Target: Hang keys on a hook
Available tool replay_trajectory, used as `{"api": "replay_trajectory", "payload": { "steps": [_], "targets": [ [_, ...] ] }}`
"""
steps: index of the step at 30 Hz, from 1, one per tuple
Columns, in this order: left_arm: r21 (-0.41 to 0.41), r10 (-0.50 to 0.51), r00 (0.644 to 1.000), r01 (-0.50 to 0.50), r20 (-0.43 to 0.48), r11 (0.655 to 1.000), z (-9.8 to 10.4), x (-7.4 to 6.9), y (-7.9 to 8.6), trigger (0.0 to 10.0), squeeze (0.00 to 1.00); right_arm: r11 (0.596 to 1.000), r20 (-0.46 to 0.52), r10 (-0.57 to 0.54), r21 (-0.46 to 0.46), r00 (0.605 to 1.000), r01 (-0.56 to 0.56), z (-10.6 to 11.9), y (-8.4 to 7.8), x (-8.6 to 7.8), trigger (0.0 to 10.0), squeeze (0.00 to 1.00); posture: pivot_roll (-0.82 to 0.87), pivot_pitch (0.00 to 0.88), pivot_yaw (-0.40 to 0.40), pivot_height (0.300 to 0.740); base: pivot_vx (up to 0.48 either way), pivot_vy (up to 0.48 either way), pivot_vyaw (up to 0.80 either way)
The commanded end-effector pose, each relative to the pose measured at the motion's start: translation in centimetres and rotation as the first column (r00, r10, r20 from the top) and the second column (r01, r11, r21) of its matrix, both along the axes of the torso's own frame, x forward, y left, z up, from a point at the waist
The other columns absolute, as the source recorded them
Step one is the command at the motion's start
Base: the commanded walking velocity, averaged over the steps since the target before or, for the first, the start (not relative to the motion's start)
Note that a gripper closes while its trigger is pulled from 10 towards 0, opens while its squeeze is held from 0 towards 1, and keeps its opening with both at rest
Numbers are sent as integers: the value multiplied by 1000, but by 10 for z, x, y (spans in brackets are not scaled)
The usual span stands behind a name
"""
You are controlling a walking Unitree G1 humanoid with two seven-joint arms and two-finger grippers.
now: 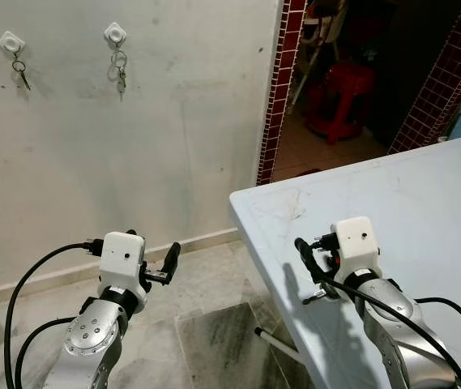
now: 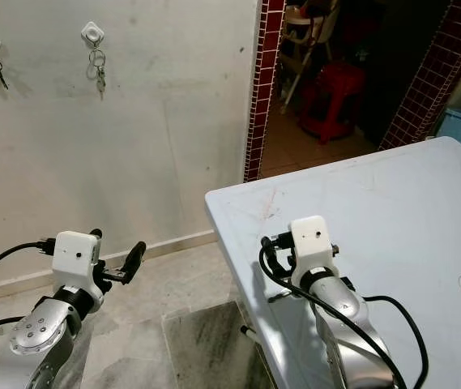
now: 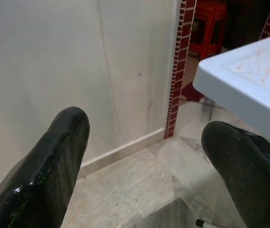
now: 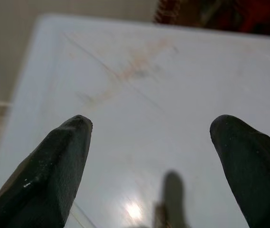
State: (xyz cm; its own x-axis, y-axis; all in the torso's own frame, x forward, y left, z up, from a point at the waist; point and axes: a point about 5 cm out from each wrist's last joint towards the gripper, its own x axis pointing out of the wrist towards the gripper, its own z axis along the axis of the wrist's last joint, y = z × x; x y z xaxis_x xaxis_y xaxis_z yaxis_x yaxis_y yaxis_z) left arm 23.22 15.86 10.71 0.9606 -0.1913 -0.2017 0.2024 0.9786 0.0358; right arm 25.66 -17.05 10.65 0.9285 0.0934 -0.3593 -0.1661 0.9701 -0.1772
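Both our grippers gape, holding nothing: the left gripper (image 3: pixel 144 142) above the marble floor (image 1: pixel 206 284), the right gripper (image 4: pixel 149 142) over the pale blue plastic table (image 1: pixel 424 203). Far beyond the left gripper, a single key and a small metal key bunch (image 1: pixel 119 69) hang on white wall hooks (image 1: pixel 115 33).

The keys (image 1: pixel 119 70) are hanging too small on the far wall to count, the table (image 1: pixel 424 211) is running off the right edge, and both arms are getting cropped at the near edge

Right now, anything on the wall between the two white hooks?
Nothing: in the left eye view, bare off-white wall separates the left white hook with one key from the right white hook with a key bunch.
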Motion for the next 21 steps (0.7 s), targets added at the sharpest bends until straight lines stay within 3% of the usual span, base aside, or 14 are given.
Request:
{"api": "replay_trajectory", "payload": {
  "steps": [1, 5, 13, 21],
  "targets": [
    [16, -48, 999, 49, -17, 999, 0, -4, -2, 10000, 0, 998, -23, -67, -25, 998, 66, 2, -9, -4, 10000, 0, 57, 0, -21, 740, 0, 0, 0],
    [41, -117, 993, 117, -9, 992, 3, -10, -7, 10000, 0, 996, -43, -93, -18, 995, 92, 3, -12, -11, 10000, 0, 54, 0, -24, 740, 0, 0, 0],
    [39, -109, 994, 109, 3, 993, 5, -10, -7, 10000, 0, 993, 32, -117, -1, 993, 117, 17, -18, -9, 10000, 0, 47, 0, -26, 740, 0, 0, 0],
    [34, -119, 993, 119, -17, 992, 5, -13, -6, 10000, 0, 984, -85, -175, -53, 981, 171, 18, -29, -18, 10000, 0, 38, 0, -22, 740, 0, 0, 0]
  ]
}}
